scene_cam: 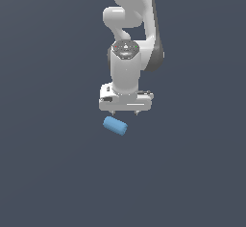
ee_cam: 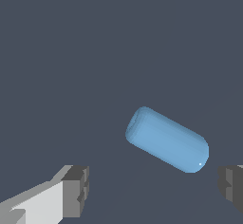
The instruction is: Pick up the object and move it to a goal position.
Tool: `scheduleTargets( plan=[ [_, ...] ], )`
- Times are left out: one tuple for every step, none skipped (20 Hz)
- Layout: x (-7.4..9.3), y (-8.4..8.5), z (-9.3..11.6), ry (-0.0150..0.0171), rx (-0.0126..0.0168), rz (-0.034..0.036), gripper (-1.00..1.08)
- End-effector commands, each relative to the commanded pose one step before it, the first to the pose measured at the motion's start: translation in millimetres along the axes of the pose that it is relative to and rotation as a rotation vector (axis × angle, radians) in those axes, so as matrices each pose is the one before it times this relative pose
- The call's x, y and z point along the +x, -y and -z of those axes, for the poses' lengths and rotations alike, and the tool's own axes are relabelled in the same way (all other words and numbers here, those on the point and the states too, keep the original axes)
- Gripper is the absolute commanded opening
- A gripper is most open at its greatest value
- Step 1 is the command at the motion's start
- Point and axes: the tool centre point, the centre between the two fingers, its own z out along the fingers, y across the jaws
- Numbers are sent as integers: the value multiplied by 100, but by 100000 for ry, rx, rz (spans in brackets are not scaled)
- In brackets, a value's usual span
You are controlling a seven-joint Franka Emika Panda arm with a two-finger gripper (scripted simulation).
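Observation:
The object [scene_cam: 115, 125] is a small light-blue short cylinder lying on its side on the dark grey floor, its axis slanted. In the exterior view it lies just below the white gripper [scene_cam: 125, 111], slightly toward the exterior view's left. In the wrist view the object [ee_cam: 167, 139] lies ahead of the gripper [ee_cam: 154, 190], between the lines of the two fingers but beyond the tips. The fingers [ee_cam: 76, 190] are spread wide apart and hold nothing. The gripper is open and points straight down.
The white arm [scene_cam: 127, 38] rises from the gripper toward the top of the exterior view. The floor [scene_cam: 48, 163] is a plain dark grey surface with no other objects in view.

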Motion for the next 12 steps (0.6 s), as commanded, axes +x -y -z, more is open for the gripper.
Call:
scheduleTargets(
  plan=[
    [0,-1,0,0,0,0,100],
    [26,31,20,-58,31,22,100],
    [59,102,120,-271,149,96,100],
    [106,162,170,-400,222,140,100],
    [147,227,240,-561,311,192,100],
    [188,292,308,-717,398,238,100],
    [221,346,365,-846,470,264,100],
    [194,304,319,-736,410,208,100],
    [151,240,251,-575,322,139,100],
    [109,174,179,-408,230,72,100],
    [65,106,111,-247,141,14,100],
    [21,36,38,-80,47,-30,100]
  ],
)
